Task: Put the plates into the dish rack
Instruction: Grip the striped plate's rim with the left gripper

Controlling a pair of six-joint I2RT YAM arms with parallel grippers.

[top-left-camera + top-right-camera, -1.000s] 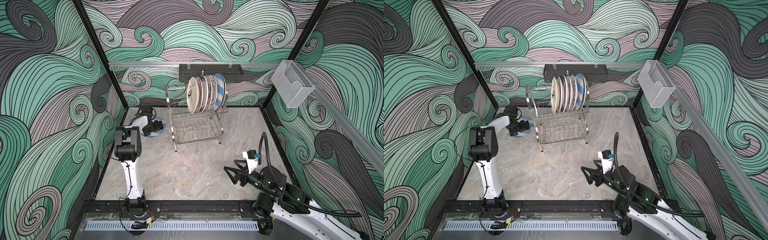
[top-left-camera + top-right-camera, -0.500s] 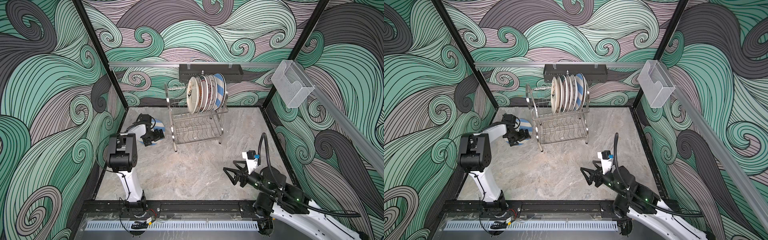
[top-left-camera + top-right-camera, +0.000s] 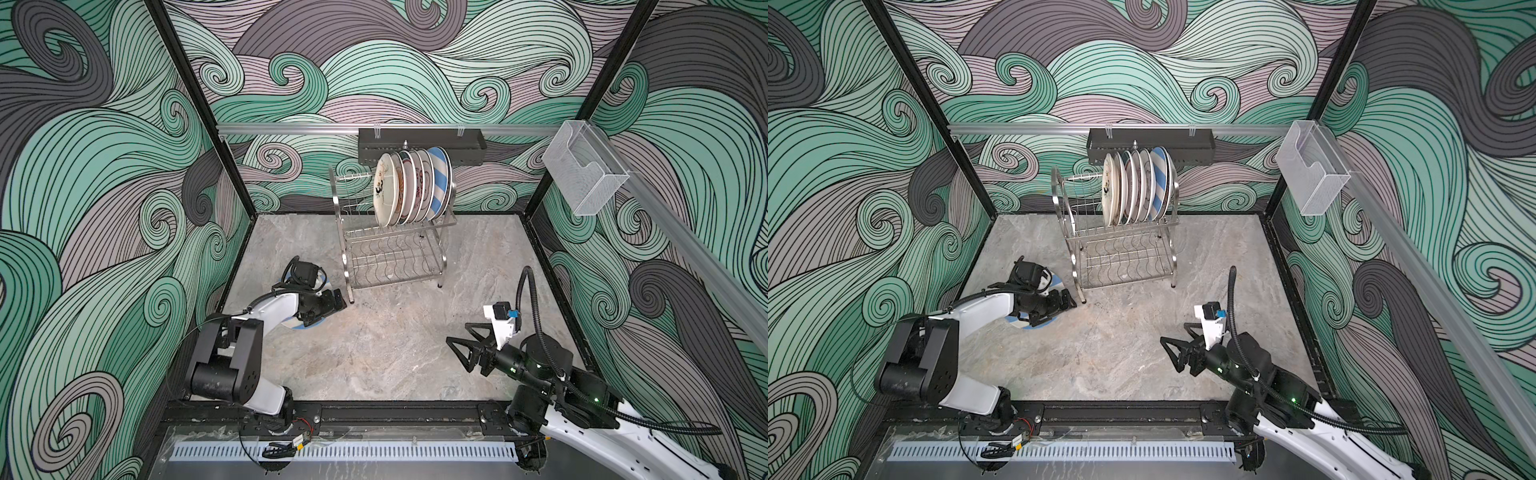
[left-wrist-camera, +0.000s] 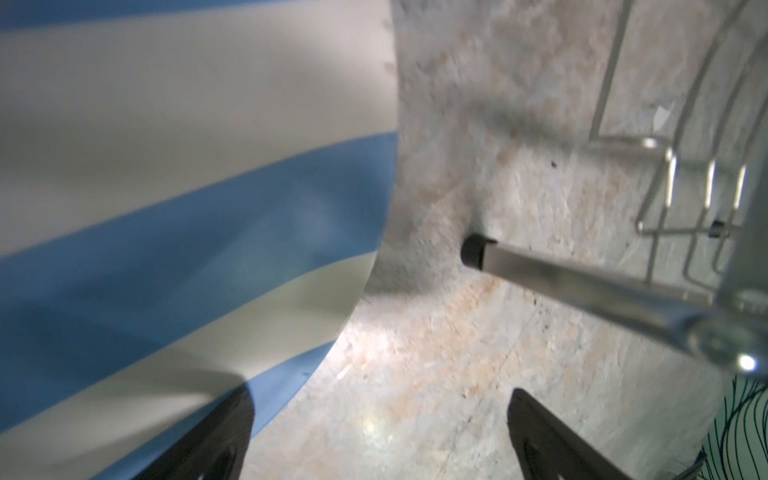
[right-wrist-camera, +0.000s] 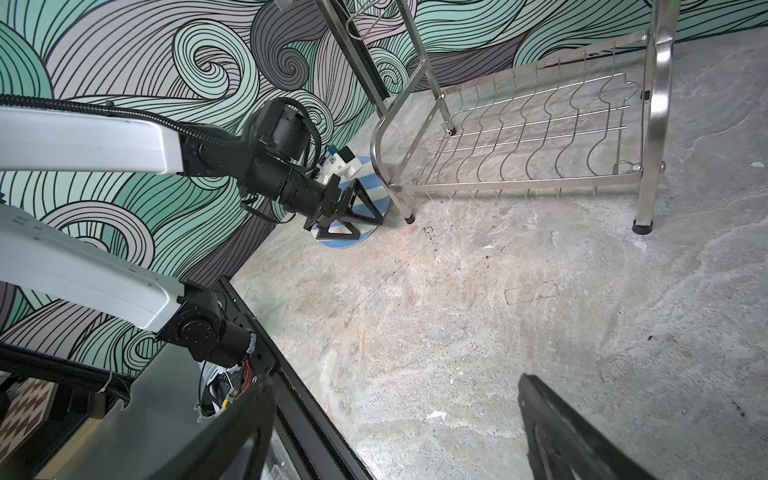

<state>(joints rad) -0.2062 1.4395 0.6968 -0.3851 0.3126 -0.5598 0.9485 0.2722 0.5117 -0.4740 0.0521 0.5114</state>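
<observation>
Now the open left gripper [image 3: 336, 301] has moved toward the front of the table, the striped plate [image 5: 343, 245] sliding along with it; right gripper [image 3: 457, 332] stays open.

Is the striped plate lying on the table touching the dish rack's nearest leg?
Apart. The left wrist view shows a strip of bare table between the rim of the striped plate and the black-capped leg of the dish rack.

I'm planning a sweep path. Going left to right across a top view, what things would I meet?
striped plate lying on the table → dish rack → right hand → clear plastic box on the wall rail. The left hand overlaps the plate, so it is left out.
</observation>
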